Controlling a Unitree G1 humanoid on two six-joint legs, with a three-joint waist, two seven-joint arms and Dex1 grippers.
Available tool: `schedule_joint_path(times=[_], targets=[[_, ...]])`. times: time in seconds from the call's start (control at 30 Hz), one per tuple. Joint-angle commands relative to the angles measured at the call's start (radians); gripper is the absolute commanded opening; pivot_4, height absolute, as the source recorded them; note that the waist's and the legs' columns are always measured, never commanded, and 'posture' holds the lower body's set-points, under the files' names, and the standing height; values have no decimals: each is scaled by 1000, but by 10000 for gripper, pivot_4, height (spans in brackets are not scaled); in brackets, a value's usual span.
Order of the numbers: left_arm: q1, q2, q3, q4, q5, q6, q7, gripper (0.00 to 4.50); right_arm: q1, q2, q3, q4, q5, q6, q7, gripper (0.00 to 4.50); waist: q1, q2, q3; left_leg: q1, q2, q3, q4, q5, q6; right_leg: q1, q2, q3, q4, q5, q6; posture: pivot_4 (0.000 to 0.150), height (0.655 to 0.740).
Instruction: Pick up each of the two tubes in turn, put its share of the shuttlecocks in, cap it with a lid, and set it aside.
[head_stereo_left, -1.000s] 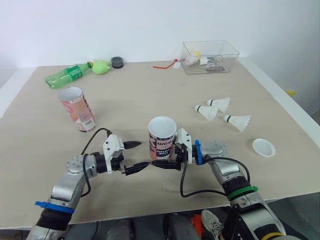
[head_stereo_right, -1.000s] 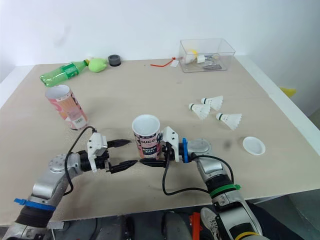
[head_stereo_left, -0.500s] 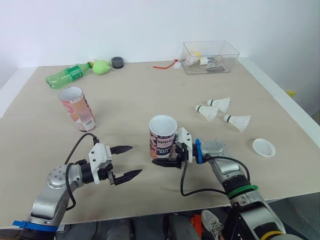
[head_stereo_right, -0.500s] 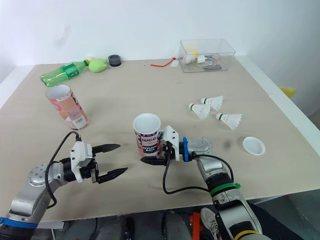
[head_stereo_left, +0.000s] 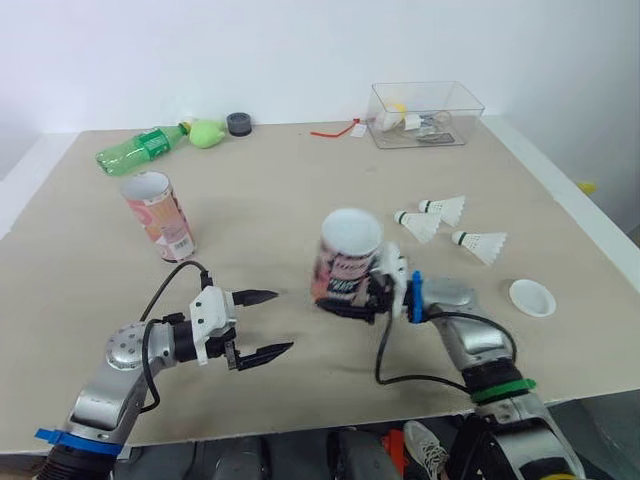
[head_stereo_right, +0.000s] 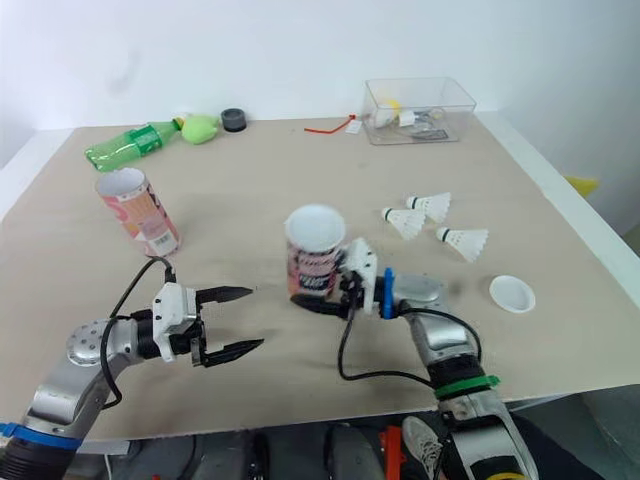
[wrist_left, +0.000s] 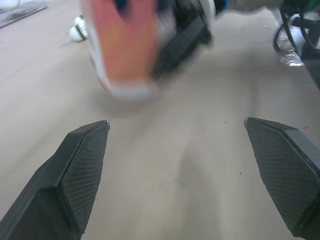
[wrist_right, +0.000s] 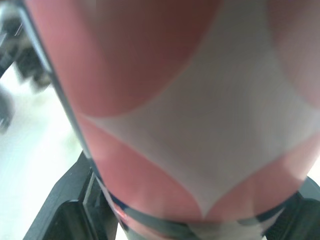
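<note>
Tube (head_stereo_left: 348, 255) gripped in right hand (head_stereo_left: 349, 304), tilted.

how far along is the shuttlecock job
Nearly half done. The right gripper grips the near tube, capped; the left gripper is open. The far tube stands open, three shuttlecocks and a white lid lie on the table. Filling, capping and setting aside remain for the far tube, only setting aside for the near one.

2 tubes are showing, near tube (head_stereo_left: 347, 262) & far tube (head_stereo_left: 158, 215); 3 shuttlecocks (head_stereo_left: 416, 226) (head_stereo_left: 441, 209) (head_stereo_left: 478, 243) are lying loose; 1 white lid (head_stereo_left: 530, 297) is lying flat. Misc. items are numbering 1 each: green bottle (head_stereo_left: 138, 151); clear box (head_stereo_left: 425, 101); black round obj (head_stereo_left: 238, 123); pale-green obj (head_stereo_left: 206, 133); red strip (head_stereo_left: 328, 132) w/ a tag.
</note>
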Motion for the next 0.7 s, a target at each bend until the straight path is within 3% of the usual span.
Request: schedule_joint_path(times=[0.03,0.13,0.37,0.7], targets=[[-23,11,-11,-17,-13,4,-20,45000,26,-64,-188,-123,103,100,-126,33150,0,0,0,0,0,0,0,0,0,0,0,0,0,0,0,1500,7400],[-42,6,-25,-13,-18,18,-30,45000,45,-103,-341,-139,148,175,-277,33150,0,0,0,0,-1,0,0,0,0,0,-1,0,0,0,1,1500,7400],[-77,-13,-61,-21,-18,42,-21,45000,101,-159,-573,-15,54,163,-624,33150,-3,0,0,0,-1,-1,-1,0,0,0,0,2,0,-2,1,1500,7400],[-91,-7,-63,-23,-18,58,-18,45000,63,-217,-668,298,-6,187,-900,33150,-5,1,0,1,-1,0,-1,0,0,1,2,4,0,-1,2,1500,7400]])
